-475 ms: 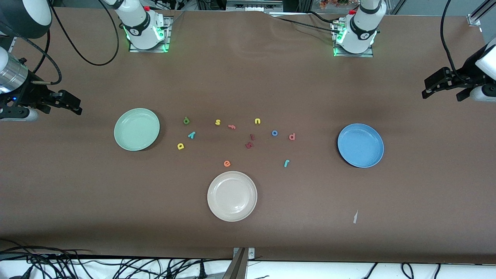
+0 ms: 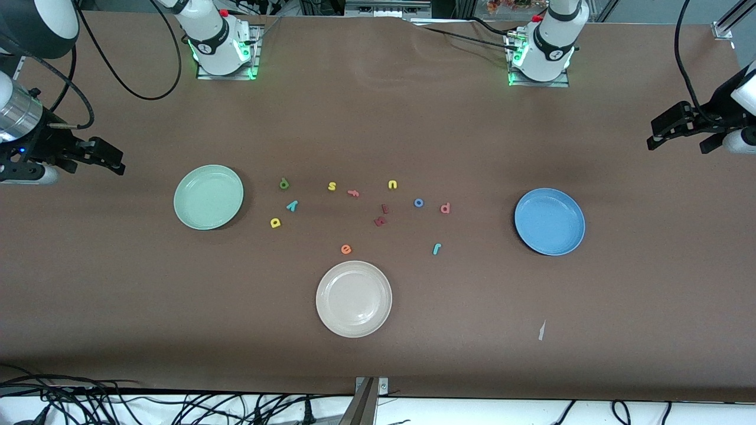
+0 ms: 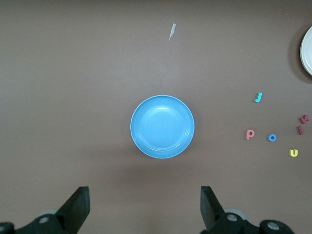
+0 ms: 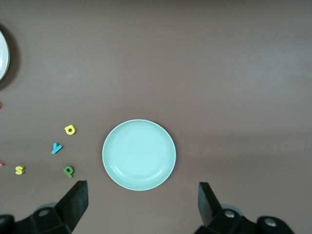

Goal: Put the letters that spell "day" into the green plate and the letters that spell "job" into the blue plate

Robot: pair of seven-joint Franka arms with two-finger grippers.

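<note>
A: Green plate (image 2: 208, 196)?
B: On the table toward the right arm's end, bare inside. Same plate under the right wrist camera, with nothing on it.
A: Letters for "day"?
B: All loose on the table beside the green plate, on its side toward the table's middle. Dark green "d" (image 2: 284, 184) farthest from the front camera, teal "y" (image 2: 292, 205) a little nearer, yellow "a" (image 2: 275, 222) nearest. None touching the plate or each other.
A: Blue plate (image 2: 549, 221)?
B: Toward the left arm's end, also bare.
A: Letters for "job"?
B: Between the middle cluster and the blue plate. Blue "o" (image 2: 419, 202) just beside pinkish-red "b" (image 2: 445, 208), the "b" closer to the blue plate. Teal "j" (image 2: 437, 248) nearer the front camera than both, well apart from the plate.
A: Grippers?
B: Right gripper (image 2: 109, 160) up in the air over the table's edge past the green plate, jaws spread wide, nothing between them. Left gripper (image 2: 670, 127) likewise aloft over the table's end past the blue plate, jaws wide apart, gripping nothing.
A: Anything else?
B: Cream-white plate (image 2: 353, 298) nearest the front camera, orange "e" (image 2: 346, 249) just beside its rim. Yellow "s" (image 2: 332, 186) and yellow "u" (image 2: 393, 185) among the middle letters, two dark red letters (image 2: 381, 216) close together.
</note>
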